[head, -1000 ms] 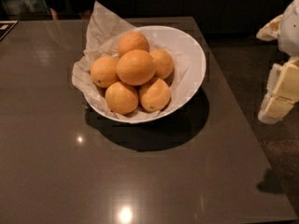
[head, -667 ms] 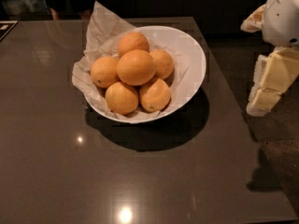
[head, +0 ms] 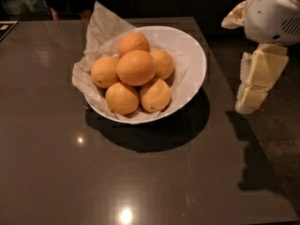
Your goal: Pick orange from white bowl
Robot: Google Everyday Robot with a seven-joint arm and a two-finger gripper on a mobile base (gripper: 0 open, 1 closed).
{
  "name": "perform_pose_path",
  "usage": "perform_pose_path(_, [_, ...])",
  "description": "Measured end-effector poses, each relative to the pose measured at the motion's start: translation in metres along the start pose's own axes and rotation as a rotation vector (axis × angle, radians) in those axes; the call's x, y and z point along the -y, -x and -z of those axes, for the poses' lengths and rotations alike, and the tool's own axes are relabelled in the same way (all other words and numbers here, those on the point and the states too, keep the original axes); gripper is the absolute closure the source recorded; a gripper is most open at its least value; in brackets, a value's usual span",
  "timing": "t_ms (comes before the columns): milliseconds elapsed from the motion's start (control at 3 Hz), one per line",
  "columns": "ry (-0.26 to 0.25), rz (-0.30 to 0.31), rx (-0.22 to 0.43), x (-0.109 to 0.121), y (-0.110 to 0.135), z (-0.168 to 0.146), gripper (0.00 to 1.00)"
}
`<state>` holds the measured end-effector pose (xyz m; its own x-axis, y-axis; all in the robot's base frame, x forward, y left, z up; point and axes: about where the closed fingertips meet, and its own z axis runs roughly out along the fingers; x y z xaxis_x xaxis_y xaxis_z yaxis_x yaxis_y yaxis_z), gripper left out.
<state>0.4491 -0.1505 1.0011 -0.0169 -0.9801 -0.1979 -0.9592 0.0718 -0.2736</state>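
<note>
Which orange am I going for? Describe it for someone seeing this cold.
On the dark table sits the white bowl, left of the gripper hanging beside the table's right edge. The orange sits on top of the pile at its middle, larger and rounder than the five other oranges around it.

orange (head: 136, 67): largest, round, smooth yellow-orange, on top of the smaller oranges (head: 122, 97), mid-bowl
white bowl (head: 199, 64): wide, glossy, lined with crumpled paper (head: 101, 25), upright on the counter (head: 70, 172)
end effector (head: 251, 100): right of the bowl, apart from it
</note>
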Motion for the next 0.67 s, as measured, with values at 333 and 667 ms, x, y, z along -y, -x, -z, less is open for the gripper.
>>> perform_pose_path(333, [-0.009, 0.068, 0.05, 0.002, 0.032, -0.004, 0.0])
perform_pose_path(667, [-0.015, 0.178, 0.059, 0.005, 0.081, -0.006, 0.0])
